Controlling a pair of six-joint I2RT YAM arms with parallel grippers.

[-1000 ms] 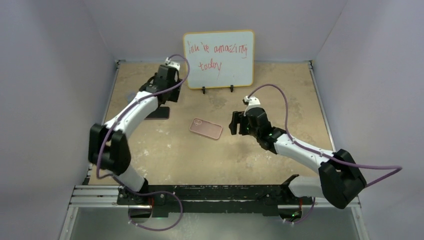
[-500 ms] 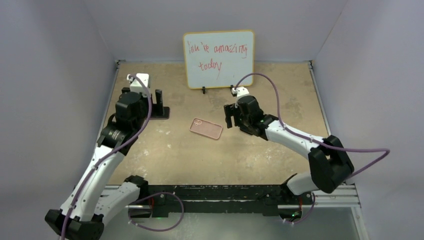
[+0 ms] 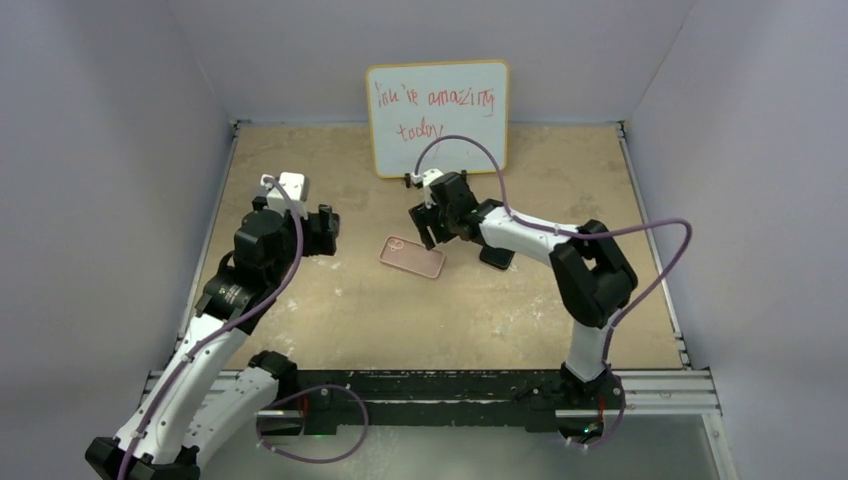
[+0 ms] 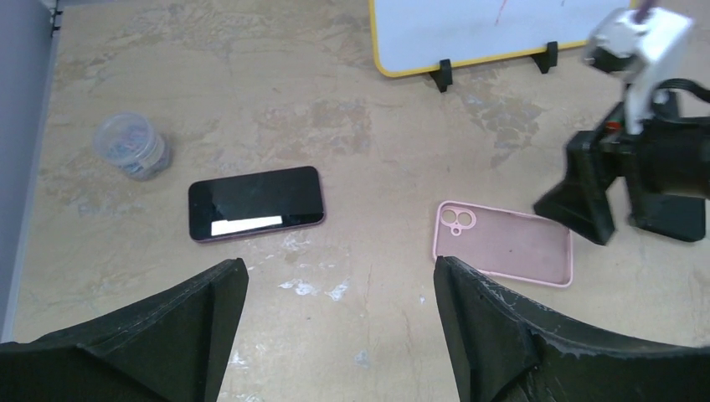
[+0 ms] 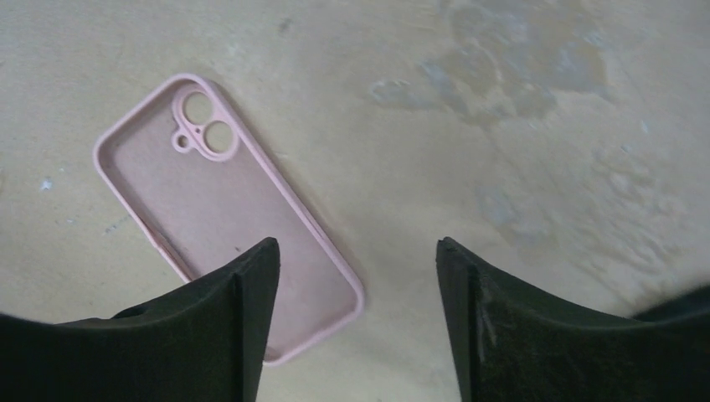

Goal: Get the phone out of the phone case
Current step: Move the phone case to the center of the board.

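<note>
The slim black slab phone [image 4: 255, 203], ahead and left of the left pincer [image 4: 336, 276], is showing a glossy glass face and catching a white glare. The pink rubbery phone case [image 5: 226, 218], just ahead of the right pincer [image 5: 356, 251], is looking matt and smooth. The tan table top [image 4: 335, 126] is looking rough and blotchy. The left pincer's fingers [image 4: 494, 335] are showing grainy matt black plastic.

pink phone case [image 4: 505, 244], black phone [image 4: 255, 203]

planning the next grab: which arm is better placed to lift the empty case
Right. Its open hand hangs just above the case; the left hand, also open, is farther off, by the phone.
</note>
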